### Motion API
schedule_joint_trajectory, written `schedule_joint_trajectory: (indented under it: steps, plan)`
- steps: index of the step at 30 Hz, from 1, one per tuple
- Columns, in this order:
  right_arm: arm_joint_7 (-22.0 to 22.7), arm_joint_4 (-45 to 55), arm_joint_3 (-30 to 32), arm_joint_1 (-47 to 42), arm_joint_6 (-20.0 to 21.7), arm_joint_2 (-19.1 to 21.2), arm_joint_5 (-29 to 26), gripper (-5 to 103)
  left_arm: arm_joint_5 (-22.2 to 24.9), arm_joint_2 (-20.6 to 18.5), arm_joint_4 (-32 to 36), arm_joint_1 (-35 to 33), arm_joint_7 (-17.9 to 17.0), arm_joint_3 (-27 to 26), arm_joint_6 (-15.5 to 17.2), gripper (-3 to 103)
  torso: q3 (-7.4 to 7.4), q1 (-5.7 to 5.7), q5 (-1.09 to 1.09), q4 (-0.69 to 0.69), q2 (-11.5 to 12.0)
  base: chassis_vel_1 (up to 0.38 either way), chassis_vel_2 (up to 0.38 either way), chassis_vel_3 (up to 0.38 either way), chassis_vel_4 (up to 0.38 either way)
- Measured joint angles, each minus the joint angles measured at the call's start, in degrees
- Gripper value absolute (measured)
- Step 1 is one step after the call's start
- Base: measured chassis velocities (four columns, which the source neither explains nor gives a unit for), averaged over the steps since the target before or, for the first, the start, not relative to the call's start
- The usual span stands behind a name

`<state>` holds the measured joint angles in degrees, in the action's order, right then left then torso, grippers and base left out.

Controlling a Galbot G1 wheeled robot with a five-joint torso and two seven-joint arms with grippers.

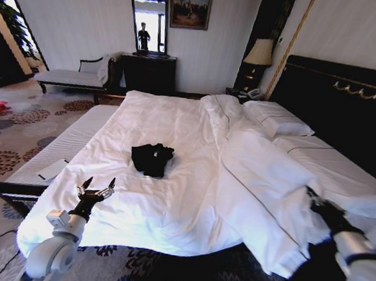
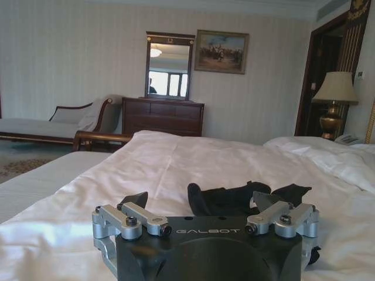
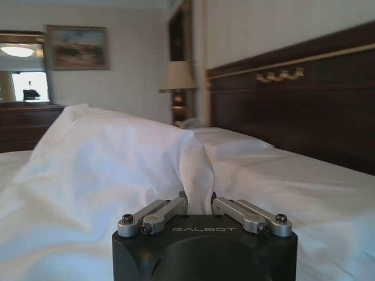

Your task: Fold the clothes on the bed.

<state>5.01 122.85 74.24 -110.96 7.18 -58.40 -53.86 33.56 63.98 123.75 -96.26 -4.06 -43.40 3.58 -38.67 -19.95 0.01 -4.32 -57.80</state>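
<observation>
The clothes, one black T-shirt (image 1: 152, 158), lie bunched in a heap near the middle of the bed's white duvet (image 1: 176, 120). My left gripper (image 1: 96, 190) hovers open over the duvet's foot-side edge, a short way before the T-shirt (image 2: 228, 199), with nothing between its fingers (image 2: 136, 199). At the right, my right gripper (image 1: 313, 194) sits against a raised, folded-over ridge of duvet (image 3: 117, 152). In the right wrist view this gripper (image 3: 198, 198) has its jaws drawn together with a crease of white duvet running between them.
The dark headboard (image 1: 334, 100) and pillows (image 1: 277, 118) line the right side. A pale chaise bench (image 1: 72, 77), dark dresser (image 1: 148, 72) with mirror, and lamp (image 1: 259, 53) stand by the far wall. Patterned carpet (image 1: 12, 140) lies left of the bed.
</observation>
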Motion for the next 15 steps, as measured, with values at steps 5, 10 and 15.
schedule_joint_trajectory:
  steps: [5, 10, 15]
  plan:
    - [-0.26, -3.86, 1.12, -0.69, -2.24, -3.26, 2.01, 3, -0.19, 0.4, -0.32, -0.05, 0.03, 0.25, -0.13, 100, 0.0, 0.0, 0.0, 0.01, 0.0, 0.0, 0.0, 0.0, 0.0]
    - [-0.27, -10.34, 1.03, -0.82, -7.04, -6.97, 6.75, 3, -0.28, 0.49, -0.34, 0.15, -0.03, 0.45, -0.12, 100, -0.01, 0.0, 0.01, 0.03, 0.01, 0.0, 0.0, 0.0, 0.0]
    - [-0.29, -15.86, 0.64, -1.19, -12.34, -11.46, 11.03, 3, 0.09, 0.94, -0.38, -0.84, -0.02, -0.14, -0.29, 100, 0.0, 0.0, 0.01, 0.0, 0.01, 0.0, 0.0, 0.0, 0.0]
